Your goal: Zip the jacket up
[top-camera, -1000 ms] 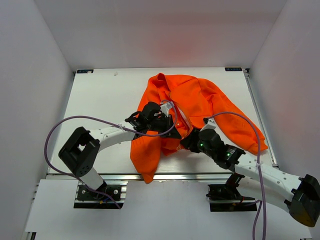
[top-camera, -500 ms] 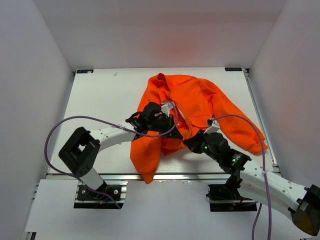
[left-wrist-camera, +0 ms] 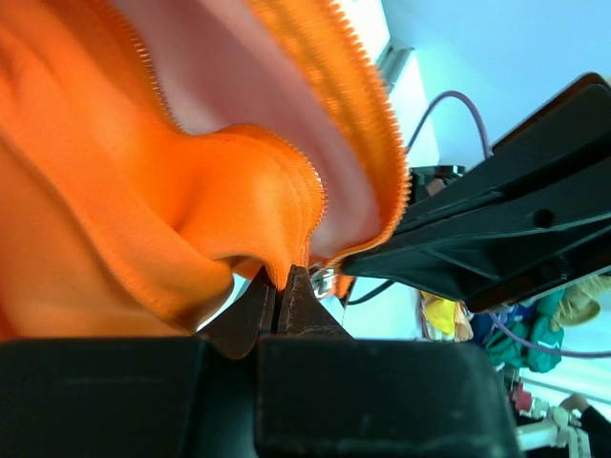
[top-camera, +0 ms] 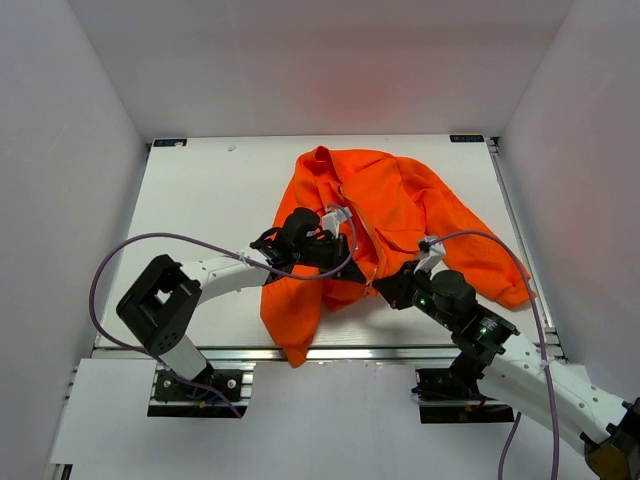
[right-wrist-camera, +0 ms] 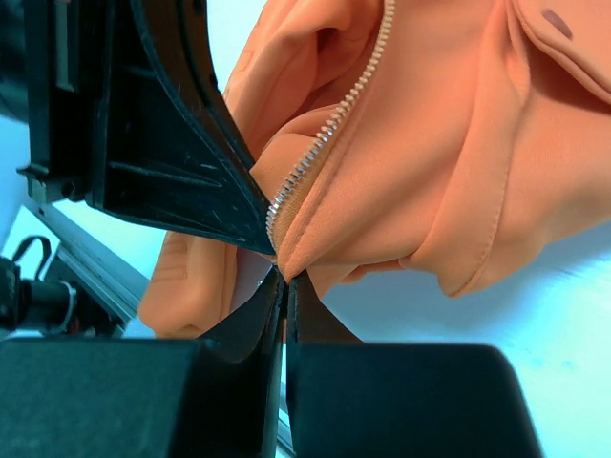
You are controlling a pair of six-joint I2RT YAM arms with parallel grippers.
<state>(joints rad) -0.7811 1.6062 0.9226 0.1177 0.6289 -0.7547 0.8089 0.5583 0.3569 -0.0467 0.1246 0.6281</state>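
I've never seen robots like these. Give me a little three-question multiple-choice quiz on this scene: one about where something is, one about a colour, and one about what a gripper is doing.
1. Where does the jacket lie on the table?
A. in the far left corner
B. from the middle toward the right side
C. hard against the left edge

2. What colour is the jacket?
A. blue
B. green
C. orange

3. How is the right gripper?
A. shut on the jacket's edge, at the bottom of the zipper
B. wide open, clear of the cloth
C. shut on a cable

Answers:
1 B: the top view shows it spread from the middle to the right.
2 C: it is bright orange in every view.
3 A: the right wrist view shows the fingers closed together with the fabric fold pinched at their tips.
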